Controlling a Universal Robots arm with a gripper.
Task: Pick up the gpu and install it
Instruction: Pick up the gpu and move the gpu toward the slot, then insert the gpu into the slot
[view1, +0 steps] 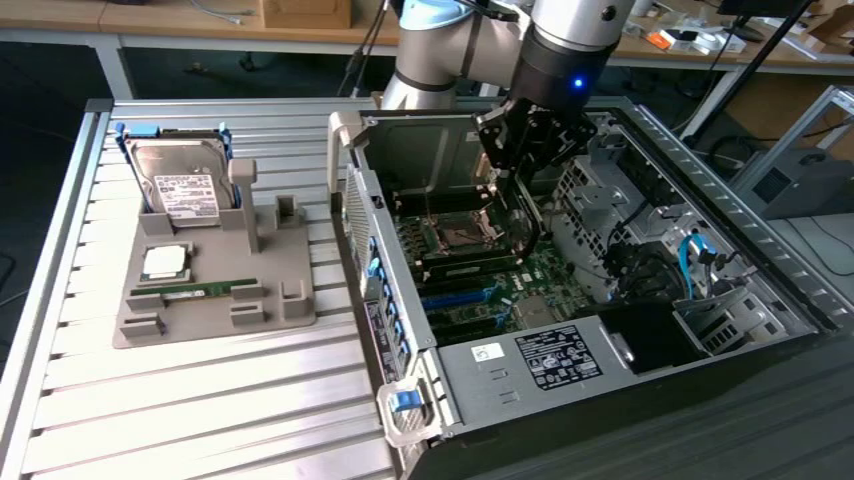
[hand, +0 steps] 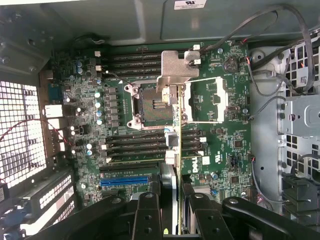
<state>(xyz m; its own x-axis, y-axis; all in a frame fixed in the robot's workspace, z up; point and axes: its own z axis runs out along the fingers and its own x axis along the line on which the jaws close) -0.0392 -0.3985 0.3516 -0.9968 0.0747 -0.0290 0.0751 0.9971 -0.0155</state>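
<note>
- An open computer case (view1: 414, 150) lies on its side on a slatted metal table (view1: 200, 420), its inside facing up.
- Inside the case is a green motherboard (hand: 225, 145). It carries a bare processor socket (hand: 152, 102), rows of dark memory slots and a blue slot (hand: 124, 181).
- Also in the case, at the near end in the exterior view, is a silver power supply (view1: 561, 360) with a printed label. Towards the exterior view's right are a metal drive cage and loose cables, one of them blue (view1: 694, 260).
- On the exterior view's left, beside the case, sits a grey holder (view1: 200, 325). It holds a silver hard drive (view1: 180, 180) with a white label, propped in its far slot. Nearer the camera lie a square processor chip (view1: 166, 262) and a narrow green memory stick (view1: 194, 289).
- The gripper (hand: 173, 215) hangs over the middle of the case with its black fingers (hand: 147, 215) clamped on the gpu (hand: 172, 190).
- The gpu hangs upright inside the case, above the motherboard and close beside the processor socket.
- In the wrist view the gpu is edge-on, a thin dark strip with a pale greenish edge. A folded silver bracket (hand: 176, 67) sits at its far end.
- Whether the card touches the board cannot be told.
</note>
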